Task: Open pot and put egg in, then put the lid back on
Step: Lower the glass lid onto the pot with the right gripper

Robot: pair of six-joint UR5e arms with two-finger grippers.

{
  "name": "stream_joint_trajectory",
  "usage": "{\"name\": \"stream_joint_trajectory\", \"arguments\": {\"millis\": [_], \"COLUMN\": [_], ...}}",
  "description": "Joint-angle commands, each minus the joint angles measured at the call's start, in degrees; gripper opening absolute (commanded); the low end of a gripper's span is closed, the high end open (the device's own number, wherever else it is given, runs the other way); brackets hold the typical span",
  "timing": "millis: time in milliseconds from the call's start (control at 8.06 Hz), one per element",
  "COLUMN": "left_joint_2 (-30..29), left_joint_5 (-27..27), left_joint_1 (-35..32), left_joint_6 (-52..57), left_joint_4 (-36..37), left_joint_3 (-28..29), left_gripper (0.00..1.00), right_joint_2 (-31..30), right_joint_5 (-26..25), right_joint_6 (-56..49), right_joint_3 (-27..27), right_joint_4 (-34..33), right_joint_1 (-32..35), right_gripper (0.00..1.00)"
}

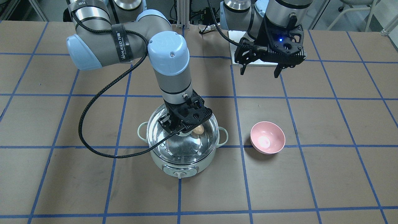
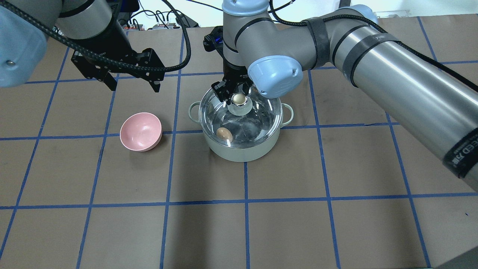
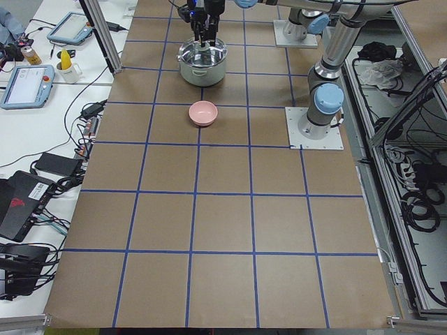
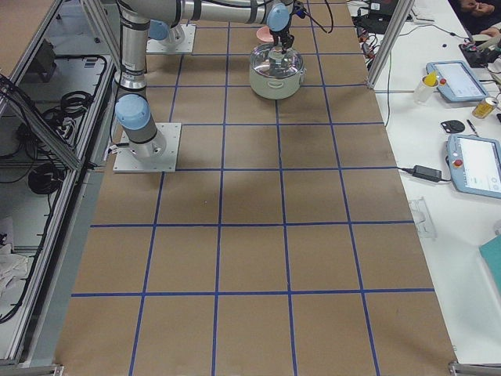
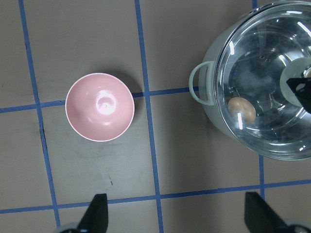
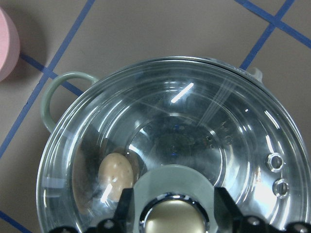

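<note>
Nearest me on the paper-covered table (image 1: 311, 186) is the control knob (image 1: 179, 174), which points outward, so the pot (image 1: 174, 163) fronts the operators and not the robot. Over its mouth lies the lid (image 1: 183, 149), its steel rim lined up with the pot's wall. I judge it seated rather than hanging (a thin gap would be hard to spot from any angle).

Through the glass, the egg (image 1: 198, 130) rests on the steel floor, off toward the robot's left and clear of the centre, so it shows beside the black fingers. The right gripper (image 6: 171, 213) stands straight down over the lid's middle. Its 2 fingers are part open around the cream-gold lid knob (image 2: 239, 99), the only hold the lid offers. By my reading, only moving away is left.

Off to the side sits a pink bowl (image 1: 275, 146) with nothing in it. Farthest back, the left gripper (image 1: 259, 74) hangs high with its jaws spread wide and empty, parked out of the other arm's way.
</note>
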Motion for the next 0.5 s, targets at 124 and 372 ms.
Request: {"name": "stream_joint_trajectory", "arguments": {"millis": [124, 372], "left_joint_2": [0.00, 0.00], "left_joint_5": [0.00, 0.00], "left_joint_1": [0.09, 0.00], "left_joint_6": [0.08, 0.00], "left_joint_4": [0.00, 0.00], "left_joint_3": [0.00, 0.00], "left_gripper": [1.00, 1.00], "right_joint_2": [-3.31, -6.75], "right_joint_5": [-1.58, -4.04], "right_joint_6": [0.03, 0.02], "right_joint_3": [-0.89, -0.71], "right_joint_4": [2.02, 7.37], "right_joint_1": [-1.39, -6.82], "right_gripper": [0.68, 0.99]}}
